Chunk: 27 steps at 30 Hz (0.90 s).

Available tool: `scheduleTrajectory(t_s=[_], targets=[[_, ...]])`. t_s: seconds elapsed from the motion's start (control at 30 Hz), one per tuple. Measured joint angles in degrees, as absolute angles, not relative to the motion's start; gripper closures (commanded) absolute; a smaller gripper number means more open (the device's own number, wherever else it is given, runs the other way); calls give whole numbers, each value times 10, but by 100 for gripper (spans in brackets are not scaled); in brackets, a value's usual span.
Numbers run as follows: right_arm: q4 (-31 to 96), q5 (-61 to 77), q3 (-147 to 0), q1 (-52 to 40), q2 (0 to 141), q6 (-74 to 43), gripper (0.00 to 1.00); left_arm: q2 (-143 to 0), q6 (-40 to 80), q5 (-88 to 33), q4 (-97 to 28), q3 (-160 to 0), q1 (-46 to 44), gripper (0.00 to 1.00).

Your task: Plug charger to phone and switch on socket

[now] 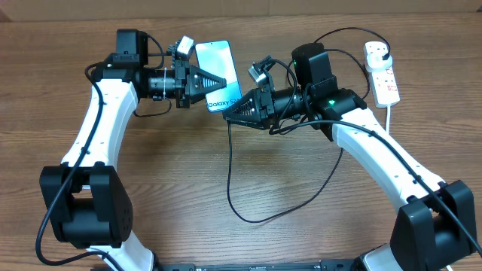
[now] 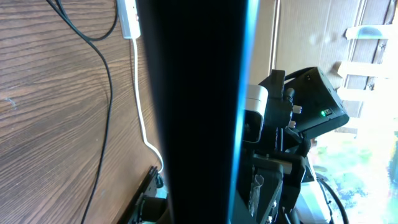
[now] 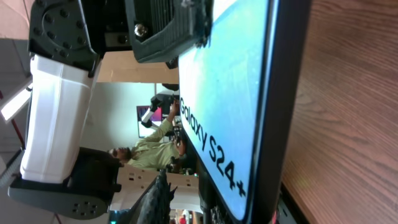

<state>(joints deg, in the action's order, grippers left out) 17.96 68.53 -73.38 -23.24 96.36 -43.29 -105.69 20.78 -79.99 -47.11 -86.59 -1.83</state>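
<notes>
Phone (image 1: 218, 60) is held above the table (image 1: 151, 188) near its far edge, the left gripper (image 1: 220, 81) closed on its side, while the right gripper (image 1: 235, 111) sits at its lower end where the charger (image 1: 230, 173) cable arrives — whether those fingers are open or closed we cannot tell. We judge the plugging step to be near its end: the tip seems to be at the phone's port, but we cannot see if it is fully in. Its white plug already sits in the socket (image 1: 384, 79) at the far right, well apart from both arms — so pressing the switch is, we think, what is left.
</notes>
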Motion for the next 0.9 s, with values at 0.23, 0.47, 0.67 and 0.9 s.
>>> scheduleTrajectory(t_s=[0.23, 0.47, 0.67, 0.9], targets=[[181, 681, -734, -232, 964, -446, 67, -1057, 208, -790, -471, -866, -21, 96], [189, 650, -734, -232, 964, -445, 71, -1057, 207, -799, -480, -866, -25, 96], [189, 631, -735, -225, 963, -438, 76, -1057, 204, -814, -482, -866, -54, 96], [191, 627, -738, -225, 963, -437, 72, -1058, 203, -814, -482, -866, -54, 96]])
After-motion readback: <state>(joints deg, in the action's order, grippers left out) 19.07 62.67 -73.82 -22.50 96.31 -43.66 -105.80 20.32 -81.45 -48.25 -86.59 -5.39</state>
